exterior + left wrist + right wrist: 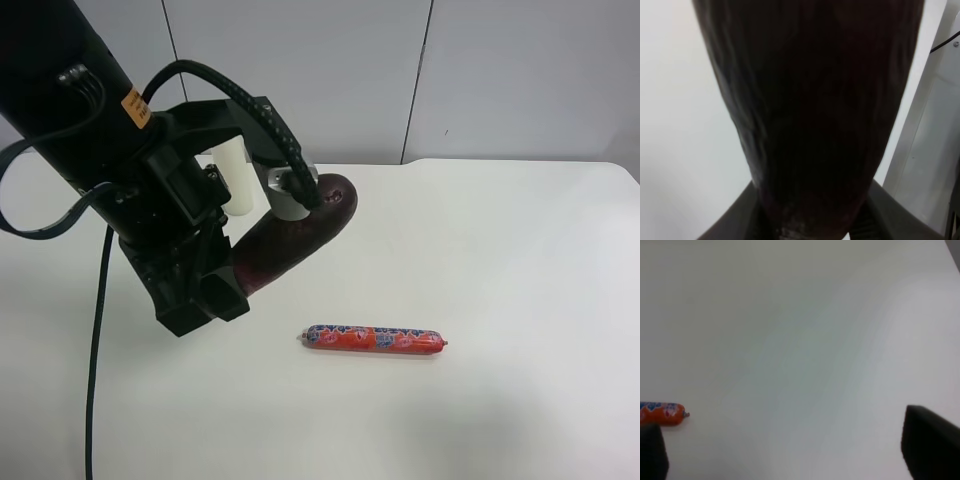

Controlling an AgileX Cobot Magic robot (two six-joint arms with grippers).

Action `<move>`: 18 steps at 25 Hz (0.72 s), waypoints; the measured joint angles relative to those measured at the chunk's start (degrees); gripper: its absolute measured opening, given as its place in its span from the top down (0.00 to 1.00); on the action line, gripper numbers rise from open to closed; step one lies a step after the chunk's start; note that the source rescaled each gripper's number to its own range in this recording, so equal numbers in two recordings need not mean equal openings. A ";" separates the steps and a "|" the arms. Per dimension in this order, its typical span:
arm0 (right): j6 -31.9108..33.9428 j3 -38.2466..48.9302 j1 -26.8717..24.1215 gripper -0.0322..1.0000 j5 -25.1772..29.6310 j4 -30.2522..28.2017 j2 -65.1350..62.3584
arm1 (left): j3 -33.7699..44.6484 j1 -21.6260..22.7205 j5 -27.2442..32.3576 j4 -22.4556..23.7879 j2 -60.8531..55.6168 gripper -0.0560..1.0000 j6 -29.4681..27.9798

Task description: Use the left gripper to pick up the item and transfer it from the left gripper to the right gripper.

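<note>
The item, a dark purple toy eggplant (290, 240), is held in my left gripper (215, 288), the arm at the exterior high view's left. It sticks out of the jaws toward the back right. In the left wrist view the item (810, 110) fills most of the frame, and the left gripper (812, 225) has both black jaws pressed against its sides. My right gripper (790, 445) is out of the exterior high view. In the right wrist view its black fingertips (927, 445) stand far apart over the bare white table, with nothing between them.
A red-and-blue patterned sausage (373, 340) lies on the white table (520, 260) in front of the left arm; its end (662, 413) shows beside one right finger. A white candle (236, 180) stands behind the left arm. A black cable hangs at the left.
</note>
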 joint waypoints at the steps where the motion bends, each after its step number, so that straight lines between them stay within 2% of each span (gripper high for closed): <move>1: 0.00 0.00 0.00 0.00 0.00 0.00 0.00 | 0.00 0.00 0.00 0.00 0.00 0.94 0.00; 16: 0.00 0.00 0.00 0.00 0.00 0.07 0.00 | 0.00 0.00 -0.12 0.00 0.00 0.94 0.00; 18: -0.18 0.00 0.00 0.00 0.00 1.53 1.23 | 0.00 0.00 -0.57 0.00 0.00 0.94 0.00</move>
